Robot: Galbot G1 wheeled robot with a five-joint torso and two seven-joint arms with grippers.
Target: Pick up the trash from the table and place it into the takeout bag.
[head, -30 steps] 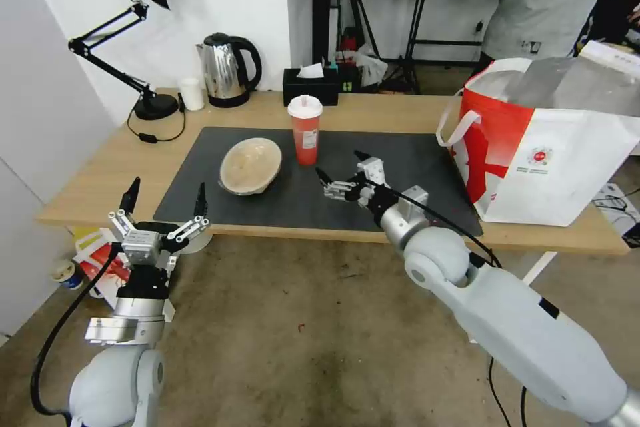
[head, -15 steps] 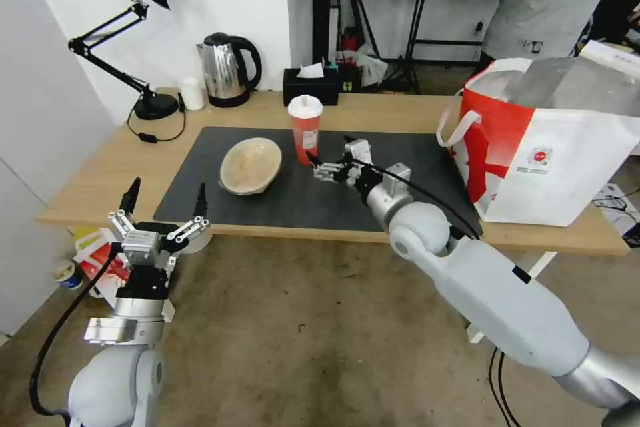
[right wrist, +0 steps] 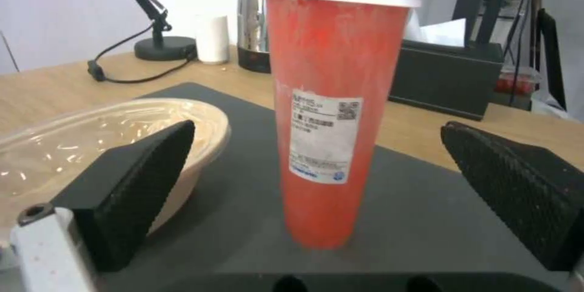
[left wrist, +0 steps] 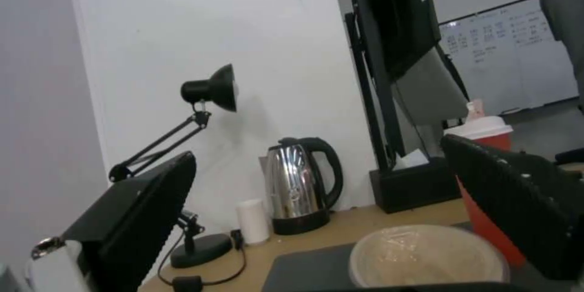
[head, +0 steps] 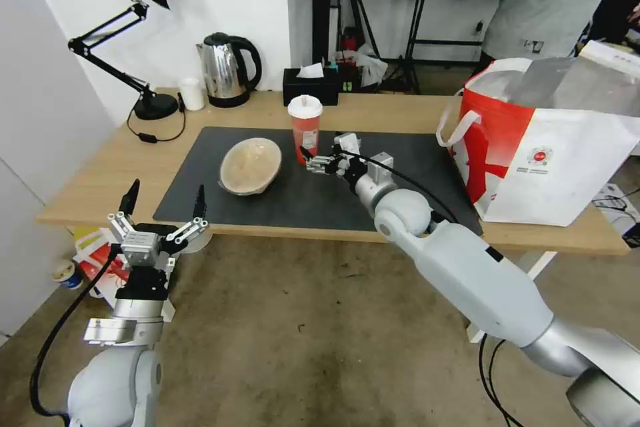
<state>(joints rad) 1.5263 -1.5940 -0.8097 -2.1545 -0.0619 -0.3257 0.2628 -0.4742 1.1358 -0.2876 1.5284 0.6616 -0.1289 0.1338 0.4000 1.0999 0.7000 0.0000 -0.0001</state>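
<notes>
Centre frame, the right gripper (head: pixel 325 152) spreads wide just beside the tall red white-lidded plastic cup (head: pixel 305 129); the left gripper (head: pixel 164 203), lower left, hangs wide too.

Head looks down; only the right wrist faces the drink cup (right wrist: pixel 337 114).

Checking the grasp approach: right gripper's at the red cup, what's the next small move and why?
Probably ease the right gripper a bit further forward, then close. Its fingers are open and the red drink cup stands upright, centred between them in the right wrist view but not yet touched. The beige bowl sits close beside one finger, so keep the advance straight. The left gripper waits open above table height.
</notes>
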